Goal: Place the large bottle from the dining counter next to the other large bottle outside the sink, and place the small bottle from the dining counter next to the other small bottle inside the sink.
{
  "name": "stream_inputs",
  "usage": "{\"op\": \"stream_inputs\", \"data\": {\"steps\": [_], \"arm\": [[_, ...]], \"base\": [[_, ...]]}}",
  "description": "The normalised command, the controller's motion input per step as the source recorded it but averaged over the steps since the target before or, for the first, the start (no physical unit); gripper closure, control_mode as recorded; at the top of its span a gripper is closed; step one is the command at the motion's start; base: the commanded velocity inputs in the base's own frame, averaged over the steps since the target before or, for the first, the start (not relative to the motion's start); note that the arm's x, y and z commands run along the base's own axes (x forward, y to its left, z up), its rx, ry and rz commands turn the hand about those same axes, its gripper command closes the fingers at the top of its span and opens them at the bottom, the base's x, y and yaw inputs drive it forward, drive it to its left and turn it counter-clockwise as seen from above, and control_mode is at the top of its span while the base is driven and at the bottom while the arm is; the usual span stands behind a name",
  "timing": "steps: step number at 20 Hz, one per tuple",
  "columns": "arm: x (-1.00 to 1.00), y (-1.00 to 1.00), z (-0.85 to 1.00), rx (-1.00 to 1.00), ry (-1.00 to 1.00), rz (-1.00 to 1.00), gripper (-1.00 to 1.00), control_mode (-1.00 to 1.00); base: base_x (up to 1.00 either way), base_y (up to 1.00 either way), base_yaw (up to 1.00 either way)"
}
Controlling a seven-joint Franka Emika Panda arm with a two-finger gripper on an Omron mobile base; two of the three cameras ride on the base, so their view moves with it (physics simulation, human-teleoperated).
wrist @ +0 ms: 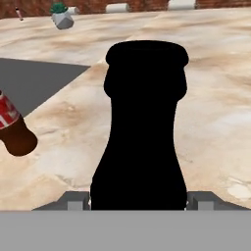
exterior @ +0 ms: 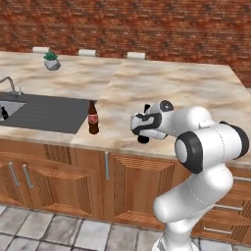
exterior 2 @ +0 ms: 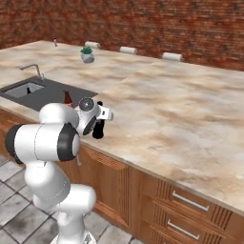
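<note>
Carrying large bottle [wrist: 142,132], pinched between fingers [wrist: 73,200]; next, setting upright beside other large bottle [exterior: 93,118].

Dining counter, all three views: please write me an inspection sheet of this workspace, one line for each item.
Surface: beige-brown marbled stone counter over reddish wooden cabinets.
Job's things: tall near-black bottle with a narrow neck between the tool's fingers; brown cola bottle with a red label upright on the stone, just beside the dark grey sink surround; small black bottle in the basin.
Clutter: small potted plant far back on the counter.
Grippers: tool closed on the near-black bottle.
Cables: nothing seen.
Surroundings: red brick wall; grey tiled floor; chrome faucet.
</note>
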Motion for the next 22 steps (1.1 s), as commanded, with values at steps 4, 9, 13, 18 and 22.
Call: {"op": "stream_inputs", "data": {"steps": [4, 9, 13, 18, 22], "arm": [[0.0, 0.0, 0.0, 0.0, 0.0, 0.0, 1.0, 1.0], [0.0, 0.0, 0.0, 0.0, 0.0, 0.0, 1.0, 1.0], [0.0, 0.0, 0.0, 0.0, 0.0, 0.0, 1.0, 1.0], [0.0, 0.0, 0.0, 0.0, 0.0, 0.0, 1.0, 1.0], [0.0, 0.0, 0.0, 0.0, 0.0, 0.0, 1.0, 1.0]], "base": [[0.1, 0.51, -0.27], [0.1, 0.36, -0.28], [0.09, 0.5, -0.28], [0.06, 0.67, -0.24], [0.0, 0.65, -0.16]]}}
